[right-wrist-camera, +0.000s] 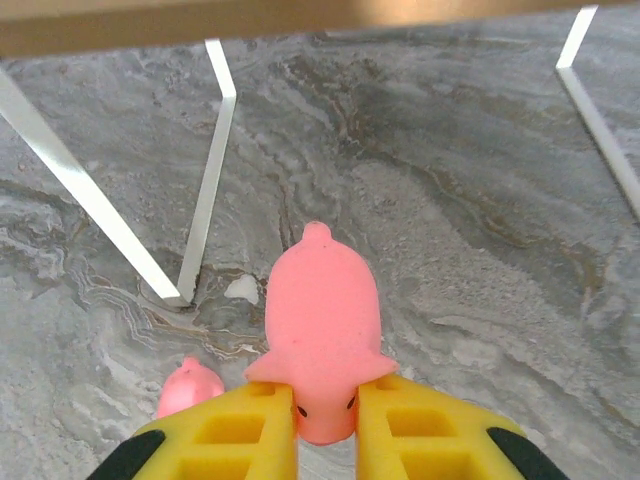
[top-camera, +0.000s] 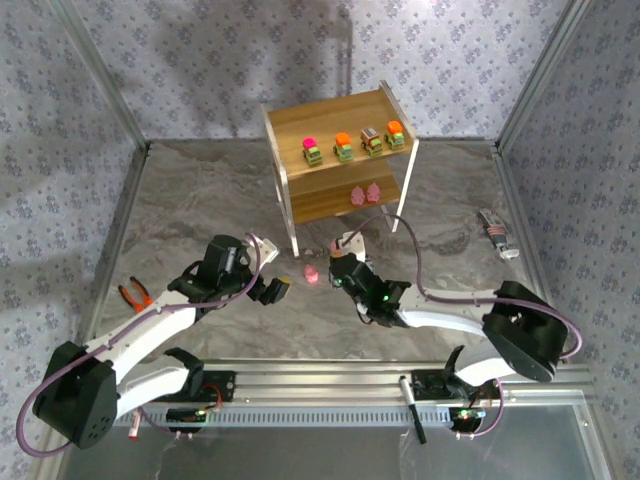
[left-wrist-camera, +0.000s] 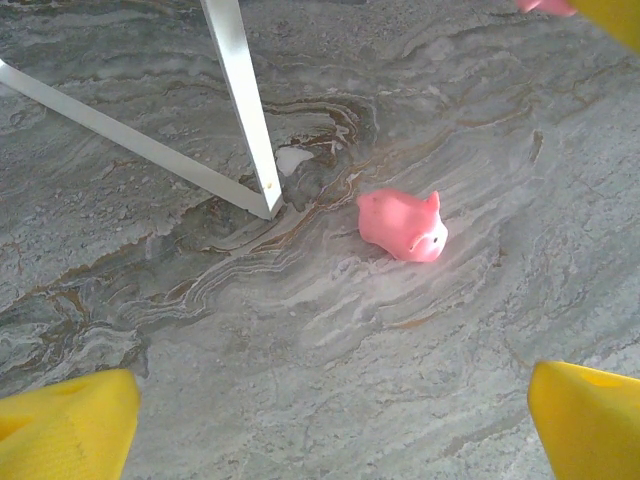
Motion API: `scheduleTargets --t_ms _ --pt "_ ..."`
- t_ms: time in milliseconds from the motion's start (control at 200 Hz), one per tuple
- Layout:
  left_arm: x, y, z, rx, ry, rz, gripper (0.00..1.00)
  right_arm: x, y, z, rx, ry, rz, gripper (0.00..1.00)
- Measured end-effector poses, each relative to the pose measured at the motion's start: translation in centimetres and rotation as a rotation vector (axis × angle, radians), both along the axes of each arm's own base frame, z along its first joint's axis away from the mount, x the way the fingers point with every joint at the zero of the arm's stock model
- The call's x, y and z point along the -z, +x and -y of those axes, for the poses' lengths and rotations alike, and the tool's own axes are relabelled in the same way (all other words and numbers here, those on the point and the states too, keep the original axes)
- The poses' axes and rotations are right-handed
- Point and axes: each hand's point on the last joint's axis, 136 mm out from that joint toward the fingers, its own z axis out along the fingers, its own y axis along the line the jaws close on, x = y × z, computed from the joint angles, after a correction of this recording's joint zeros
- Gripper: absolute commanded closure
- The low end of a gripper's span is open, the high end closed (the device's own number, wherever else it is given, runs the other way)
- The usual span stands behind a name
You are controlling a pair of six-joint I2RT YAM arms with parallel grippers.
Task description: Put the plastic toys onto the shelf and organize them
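Note:
The wooden shelf (top-camera: 335, 125) stands at the back centre. Several little cars line its top tier, from a pink-topped one (top-camera: 312, 150) to an orange-topped one (top-camera: 396, 134). Two pink figures (top-camera: 365, 192) sit on the lower tier. My right gripper (top-camera: 340, 262) (right-wrist-camera: 327, 425) hovers low in front of the shelf, shut on the head of a pink figure (right-wrist-camera: 320, 325). Another pink figure (top-camera: 311, 273) (left-wrist-camera: 403, 225) (right-wrist-camera: 190, 388) lies on the table by the shelf's front left leg (left-wrist-camera: 245, 110). My left gripper (top-camera: 277, 290) (left-wrist-camera: 330, 425) is open just short of it, nothing between its fingers.
Orange-handled pliers (top-camera: 135, 293) lie at the left of the table. A small grey tool (top-camera: 497, 234) lies at the right near the wall. A black-and-white marker (top-camera: 411, 404) rests on the front rail. Patterned walls enclose the marble table (top-camera: 200, 200).

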Motion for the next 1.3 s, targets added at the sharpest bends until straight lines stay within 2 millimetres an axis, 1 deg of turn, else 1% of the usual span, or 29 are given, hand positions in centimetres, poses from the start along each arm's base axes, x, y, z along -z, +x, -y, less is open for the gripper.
scheduleTargets --t_ms 225,315,500,640,804,929,1104,1219,1299 --pt "0.0 -0.4 0.5 0.02 0.0 0.001 0.0 -4.4 0.5 0.1 0.053 0.026 0.037 0.8" --pt "-0.5 -0.3 0.8 0.027 -0.006 0.01 0.0 -6.0 0.8 0.2 0.073 0.035 0.048 0.8" --pt "-2.3 0.4 1.9 0.042 -0.021 0.044 0.0 -8.2 1.7 0.7 0.12 0.049 0.056 0.8" --pt "-2.5 1.0 2.7 0.047 -0.021 0.067 0.0 -9.4 2.9 1.1 0.168 0.061 0.065 0.79" --pt "-2.5 1.5 3.4 0.048 -0.021 0.09 0.0 -9.5 4.4 1.3 0.219 0.075 0.054 0.79" --pt "-2.6 2.1 4.0 0.04 -0.034 0.112 0.0 -9.1 5.5 1.0 0.244 0.072 0.042 0.79" --pt "-2.3 3.3 4.5 0.01 -0.053 0.12 0.0 -8.9 7.0 0.6 0.272 0.078 0.03 0.79" --pt "-3.1 3.9 4.7 -0.011 -0.087 0.154 0.0 -8.9 7.8 0.2 0.293 0.098 0.025 0.79" --pt "-3.4 4.0 4.9 -0.019 -0.106 0.166 0.0 -8.6 8.4 0.1 0.31 0.106 0.016 0.78"
